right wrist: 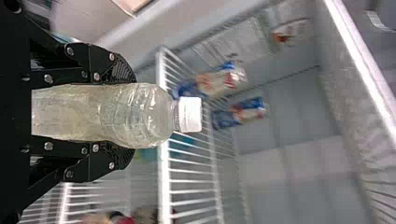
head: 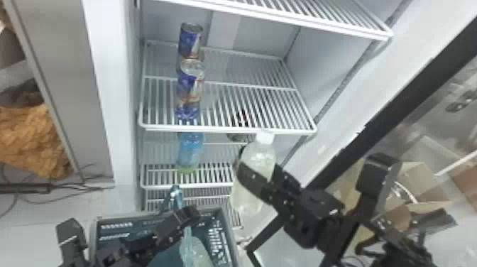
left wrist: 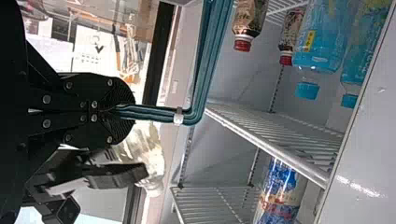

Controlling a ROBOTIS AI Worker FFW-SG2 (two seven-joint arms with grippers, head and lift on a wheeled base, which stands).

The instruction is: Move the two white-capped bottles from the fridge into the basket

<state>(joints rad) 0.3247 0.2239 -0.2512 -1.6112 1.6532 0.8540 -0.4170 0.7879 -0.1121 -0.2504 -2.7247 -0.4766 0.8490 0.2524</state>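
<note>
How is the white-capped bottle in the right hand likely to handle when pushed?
The bottle is probably fairly heavy, given the pale liquid inside. Its glossy surface may be slippery, and its round body would likely roll if laid down.

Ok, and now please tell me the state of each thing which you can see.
White fridge: open.
Clear, white-capped plastic bottle: capped, in the right gripper.
Dark teal slotted plastic basket: handle raised.
Left gripper: closed on the handle.
Blue-and-silver metal cans: upright.
Blue plastic bottles: capped.
Red-capped plastic bottles: capped.
</note>
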